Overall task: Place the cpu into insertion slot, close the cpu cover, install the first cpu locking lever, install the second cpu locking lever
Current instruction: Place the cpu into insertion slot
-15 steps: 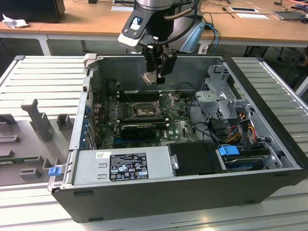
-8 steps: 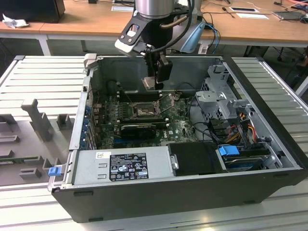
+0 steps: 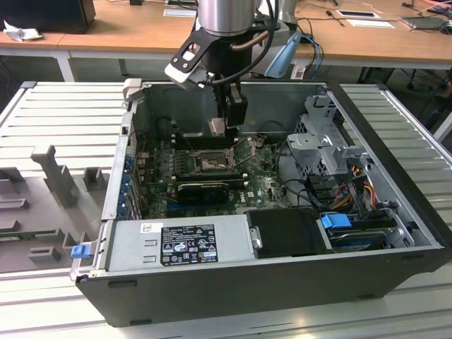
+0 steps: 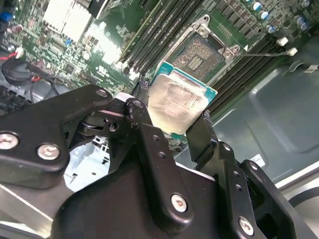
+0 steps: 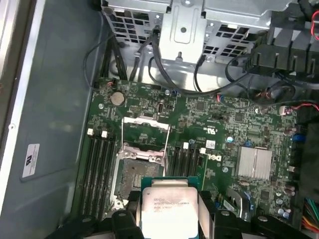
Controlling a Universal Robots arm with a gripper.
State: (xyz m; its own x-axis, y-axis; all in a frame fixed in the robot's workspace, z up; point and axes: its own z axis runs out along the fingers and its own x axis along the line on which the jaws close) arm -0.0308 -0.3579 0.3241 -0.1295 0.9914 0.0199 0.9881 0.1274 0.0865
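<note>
My gripper [image 3: 224,126] hangs inside the open computer case, shut on the cpu [image 3: 216,127], a flat silver-topped chip on a green base. In both wrist views the cpu [image 4: 178,107] [image 5: 169,209] sits pinched at its edges between the black fingers [image 4: 202,132]. It is held in the air, apart from the board. The insertion slot [image 3: 210,164] [image 4: 199,52] [image 5: 135,174] lies open just below and beyond the chip, its dark contact field bare. The cpu cover [image 5: 146,130] is flipped back from the slot. A thin wire lever [image 4: 264,52] sticks out beside the slot.
A grey power supply box [image 3: 176,244] fills the case's near side. A black expansion card [image 3: 203,189] lies just in front of the slot. The metal drive cage [image 3: 325,141] and coloured cables [image 3: 353,187] crowd the exterior view's right. Grey fixtures [image 3: 56,176] stand outside the case.
</note>
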